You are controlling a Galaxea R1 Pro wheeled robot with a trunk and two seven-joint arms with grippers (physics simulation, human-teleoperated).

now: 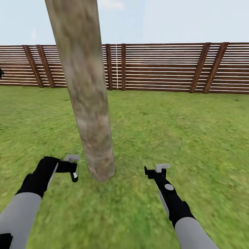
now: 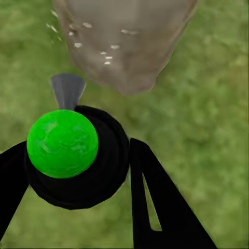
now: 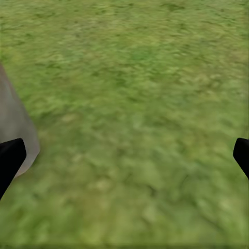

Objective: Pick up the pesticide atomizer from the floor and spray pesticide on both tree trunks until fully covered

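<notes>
Left gripper (image 2: pixel 78 176) clamps atomizer (image 2: pixel 63 143), nozzle toward trunk (image 1: pixel 86 103) base just right of it; white specks (image 2: pixel 98 44) on bark. Right gripper (image 3: pixel 124 155) wide open, empty, over lawn (image 1: pixel 180 131) right of trunk. Fence (image 1: pixel 166 67) far.

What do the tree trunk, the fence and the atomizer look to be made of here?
Tree trunk: smooth bark, matte, with blotchy tan and grey patches. Fence: brown wood, going by the horizontal slats and slanted posts. Pesticide atomizer: probably plastic, with a dark rounded body, a bright green dome and a grey nozzle; the render leaves its finish open.
</notes>
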